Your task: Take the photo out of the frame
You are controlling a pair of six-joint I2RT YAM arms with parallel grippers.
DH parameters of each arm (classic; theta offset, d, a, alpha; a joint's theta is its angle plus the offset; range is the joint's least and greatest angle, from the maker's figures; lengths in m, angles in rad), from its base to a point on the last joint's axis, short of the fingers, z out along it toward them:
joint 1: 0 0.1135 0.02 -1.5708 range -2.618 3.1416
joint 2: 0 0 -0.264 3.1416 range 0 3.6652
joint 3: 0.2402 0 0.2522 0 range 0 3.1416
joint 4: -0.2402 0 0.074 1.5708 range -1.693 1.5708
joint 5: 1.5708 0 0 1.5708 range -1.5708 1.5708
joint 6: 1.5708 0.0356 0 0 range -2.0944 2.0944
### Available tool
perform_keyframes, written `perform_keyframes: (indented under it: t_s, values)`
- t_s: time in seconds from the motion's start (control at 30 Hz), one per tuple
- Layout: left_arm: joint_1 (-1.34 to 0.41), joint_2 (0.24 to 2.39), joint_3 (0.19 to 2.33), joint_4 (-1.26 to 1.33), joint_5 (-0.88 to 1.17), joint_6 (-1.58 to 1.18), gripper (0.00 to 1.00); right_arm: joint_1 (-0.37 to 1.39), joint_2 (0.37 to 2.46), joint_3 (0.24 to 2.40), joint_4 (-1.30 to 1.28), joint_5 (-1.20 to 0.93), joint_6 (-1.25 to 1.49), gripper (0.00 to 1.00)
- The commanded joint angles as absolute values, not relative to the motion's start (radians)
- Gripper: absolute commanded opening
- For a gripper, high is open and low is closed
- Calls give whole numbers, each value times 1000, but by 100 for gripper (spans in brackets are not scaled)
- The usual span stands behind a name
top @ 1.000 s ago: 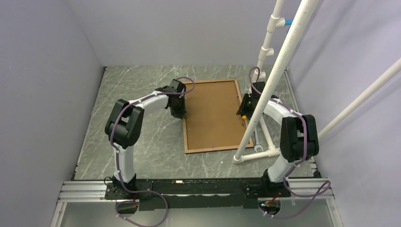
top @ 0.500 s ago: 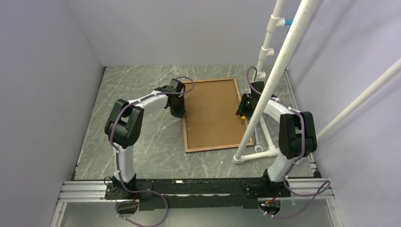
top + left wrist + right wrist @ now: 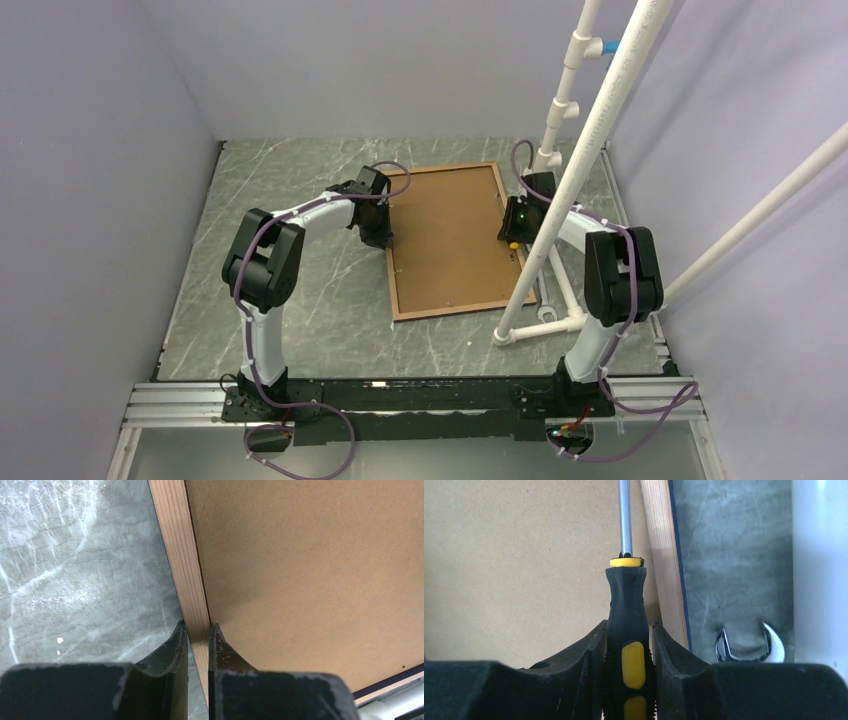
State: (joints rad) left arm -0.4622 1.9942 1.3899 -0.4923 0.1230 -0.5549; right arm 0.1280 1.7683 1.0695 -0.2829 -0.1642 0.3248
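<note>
The frame lies back-up on the counter between the two arms. The photo sits face down inside it, only its brown back showing.

The left claw is pressed nearly together, pinching the frame's pale wood rail between its tips. The rail runs straight ahead of the claw. Grey marbled counter lies to the claw's left and the photo's brown back to its right. Far to the lower right of the claw, a strip of the frame's navy edge shows.

The right claw pinches a screwdriver by its black and yellow handle. The steel shaft points straight ahead of the claw, over the photo's back and just left of the frame's other rail; its tip is out of view. That rail runs just right of the claw, navy along its outer edge. Further right, a wrench lies on the counter, its open jaw just beside a white pipe.
</note>
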Motion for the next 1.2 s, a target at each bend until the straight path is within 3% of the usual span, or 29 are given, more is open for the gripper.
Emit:
perform_keyframes:
  t_s: [0.0,0.23,0.7,1.17]
  values:
    - [-474,2017,1416,-481,192,-463,0,173,1820,1145,-196,-112,226,0]
    - [-473,2016,1419,-481,192,-458,0,210,1844,1186,-217,-107,190,0]
    - [-472,2011,1430,-498,181,-492,0,179,1651,1234,-351,30,308,0]
    - [-459,2010,1433,-502,203,-527,0,179,1636,1155,-354,-125,330,0]
